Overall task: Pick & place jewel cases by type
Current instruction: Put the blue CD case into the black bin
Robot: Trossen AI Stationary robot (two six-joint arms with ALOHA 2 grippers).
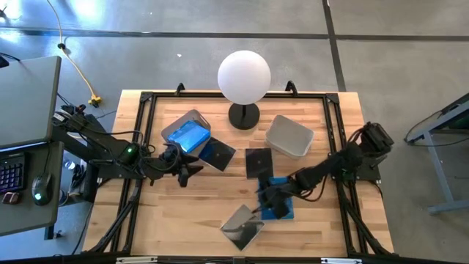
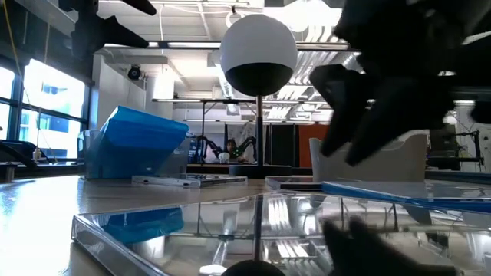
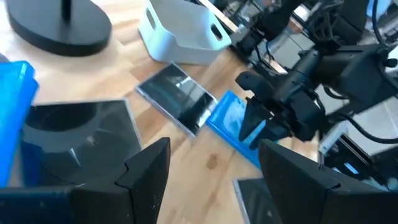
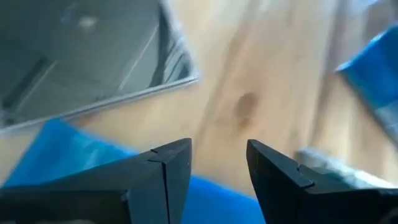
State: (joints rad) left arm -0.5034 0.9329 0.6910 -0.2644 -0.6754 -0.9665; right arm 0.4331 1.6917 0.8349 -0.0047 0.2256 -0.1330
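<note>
- Two grey bins are sitting on your table (image 1: 146,213): the left bin (image 1: 192,119) is holding blue jewel cases (image 1: 186,136), stacked and tilted; the right bin (image 1: 289,136) is showing nothing inside from above.
- You are seeing four more cases lying flat on the wood: a dark case (image 1: 218,154) just beside the left bin, a second dark case (image 1: 259,161) near the middle, a blue case (image 1: 278,198) under the right arm's tip, and a glossy grey case (image 1: 242,224) at the front edge.
- Your left gripper (image 1: 189,171) is hovering just beside the left bin with its fingers (image 3: 147,171) partly open, holding nothing.
- Your right gripper (image 1: 267,196) is reaching low over the flat blue case, its fingers (image 4: 168,168) standing partly apart with wood showing between them, gripping nothing.
- A white globe lamp (image 1: 244,78) is standing at the back between the bins.
</note>
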